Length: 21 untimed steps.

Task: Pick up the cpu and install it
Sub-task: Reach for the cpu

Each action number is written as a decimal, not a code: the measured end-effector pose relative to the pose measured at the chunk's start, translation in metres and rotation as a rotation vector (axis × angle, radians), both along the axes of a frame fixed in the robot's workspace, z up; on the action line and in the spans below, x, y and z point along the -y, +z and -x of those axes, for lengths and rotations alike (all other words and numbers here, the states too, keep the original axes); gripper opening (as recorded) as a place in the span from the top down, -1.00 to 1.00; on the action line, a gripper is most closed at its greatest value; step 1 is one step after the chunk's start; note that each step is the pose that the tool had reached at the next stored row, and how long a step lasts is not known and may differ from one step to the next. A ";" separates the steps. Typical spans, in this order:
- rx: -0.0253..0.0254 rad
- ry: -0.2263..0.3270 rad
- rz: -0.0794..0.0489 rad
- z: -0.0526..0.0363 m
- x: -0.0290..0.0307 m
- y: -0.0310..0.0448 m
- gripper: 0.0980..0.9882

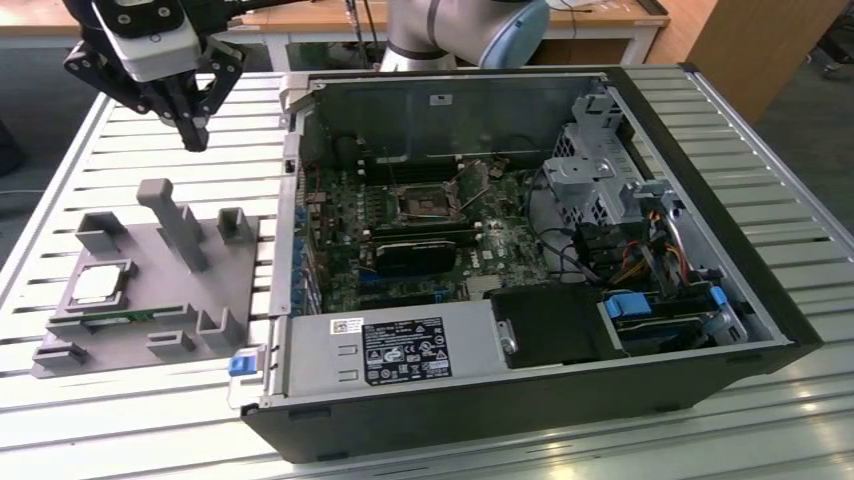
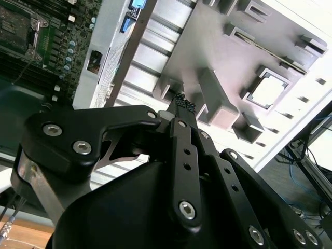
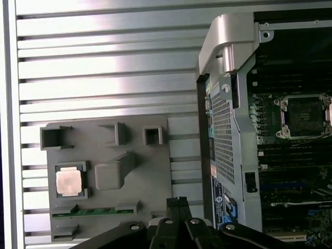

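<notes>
Arm pose: the black two-finger hand (image 1: pixel 196 138) hangs above the slatted aluminium desk (image 1: pixel 54 170), fingers pointing straight down, with the grey-and-blue arm joint (image 1: pixel 461 30) behind the case. In the exterior view the hand sits at about 1 o'clock from the cpu and well above it, touching nothing. Hand state: in both wrist views the fingertip pads (image 3: pixel 174 203) are pressed together with nothing between them, so the hand (image 2: pixel 181 102) is closed and empty. The cpu (image 1: pixel 100 285), a small flat square chip with a shiny silver top and a pale rim, lies in a square recess of the grey moulded plastic fixture (image 1: pixel 160 250), at about 9 o'clock from the open black computer case (image 1: pixel 534 400). Orientation: the cpu (image 3: pixel 69 181) lies flat, metal face up, with its edges parallel to the fixture's edges; being square, it shows no long axis. A long thin green memory stick (image 3: pixel 96 211) lies in a slot of the fixture just beside the cpu (image 2: pixel 268 89). The black square motherboard socket with its metal frame (image 1: pixel 427 205) sits uncovered inside the case, well apart from the hand.
</notes>
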<state>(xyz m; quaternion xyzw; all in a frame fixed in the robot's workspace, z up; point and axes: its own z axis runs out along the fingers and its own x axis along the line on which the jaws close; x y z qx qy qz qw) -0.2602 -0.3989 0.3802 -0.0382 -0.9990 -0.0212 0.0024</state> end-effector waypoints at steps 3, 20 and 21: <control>-0.0014 0.000 0.000 0.0014 0.0000 -0.0003 0.98; -0.0073 0.000 0.000 0.0090 0.0000 -0.0021 0.98; -0.0076 0.000 0.000 0.0094 0.0000 -0.0022 0.98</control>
